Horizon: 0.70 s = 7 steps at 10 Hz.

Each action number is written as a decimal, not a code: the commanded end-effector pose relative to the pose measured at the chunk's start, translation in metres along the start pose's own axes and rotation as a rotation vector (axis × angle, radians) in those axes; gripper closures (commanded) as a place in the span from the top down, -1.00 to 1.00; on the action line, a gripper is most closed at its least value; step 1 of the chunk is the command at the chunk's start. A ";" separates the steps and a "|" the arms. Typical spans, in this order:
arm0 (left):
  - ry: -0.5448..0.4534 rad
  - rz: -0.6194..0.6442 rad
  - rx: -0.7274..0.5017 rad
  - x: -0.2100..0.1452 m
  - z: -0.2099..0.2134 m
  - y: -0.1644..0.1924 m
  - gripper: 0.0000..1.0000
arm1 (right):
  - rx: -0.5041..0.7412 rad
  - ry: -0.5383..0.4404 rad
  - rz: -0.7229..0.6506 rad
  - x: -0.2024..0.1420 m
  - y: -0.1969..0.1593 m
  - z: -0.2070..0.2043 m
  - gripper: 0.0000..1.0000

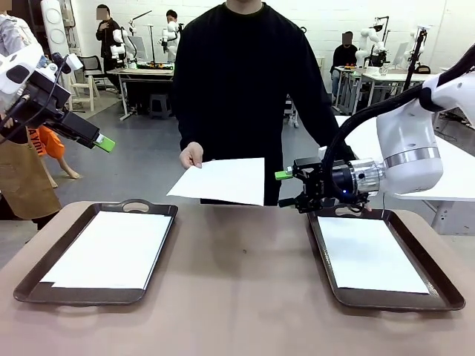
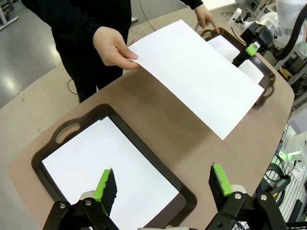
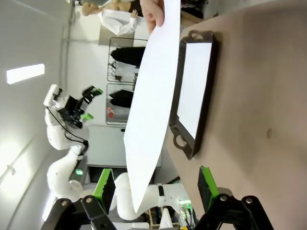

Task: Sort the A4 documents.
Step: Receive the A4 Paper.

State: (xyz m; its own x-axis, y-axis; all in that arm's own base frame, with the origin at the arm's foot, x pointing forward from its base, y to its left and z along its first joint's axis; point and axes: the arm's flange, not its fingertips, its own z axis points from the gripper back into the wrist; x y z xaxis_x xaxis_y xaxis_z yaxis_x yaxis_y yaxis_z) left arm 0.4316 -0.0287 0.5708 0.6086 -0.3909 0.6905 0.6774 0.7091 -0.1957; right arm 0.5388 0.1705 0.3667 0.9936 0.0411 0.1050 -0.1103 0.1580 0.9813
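Front view: my left end effector (image 1: 104,142) hangs raised, jaws apart and empty; my right end effector (image 1: 286,187) sits wide, gripping nothing, beside the sheet (image 1: 220,180) the person's hand (image 1: 191,155) holds over the surface (image 1: 237,297), with documents on the left tray and one on the right. Left wrist view: green pads (image 2: 106,187) spread above the tray's documents (image 2: 105,172). Right wrist view: held sheet (image 3: 151,105) runs edge-on down between my open fingers (image 3: 104,184).

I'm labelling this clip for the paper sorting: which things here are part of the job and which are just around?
Part of the job:
- held sheet in the person's hand
- sheets in the left tray
- sheet in the right tray
- left tray, right tray
- right gripper, open by the held sheet
- left gripper, open, raised

Just around:
- tables and stools behind
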 end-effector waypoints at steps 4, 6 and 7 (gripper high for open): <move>-0.004 -0.011 -0.005 -0.001 0.001 0.002 1.00 | 0.143 -0.083 -0.096 0.036 -0.014 -0.031 0.83; -0.004 -0.011 -0.005 -0.001 0.001 0.002 1.00 | 0.153 -0.083 -0.101 0.047 -0.012 -0.044 0.83; -0.004 -0.011 -0.005 -0.001 0.001 0.002 1.00 | 0.155 -0.074 -0.102 0.049 -0.011 -0.050 0.83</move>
State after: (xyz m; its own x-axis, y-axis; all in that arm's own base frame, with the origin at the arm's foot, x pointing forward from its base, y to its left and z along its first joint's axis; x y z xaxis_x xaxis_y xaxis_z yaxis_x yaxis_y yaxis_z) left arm 0.4316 -0.0287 0.5708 0.6087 -0.3908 0.6905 0.6774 0.7091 -0.1957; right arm 0.5787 0.2098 0.3509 0.9991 -0.0292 0.0319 -0.0315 0.0158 0.9994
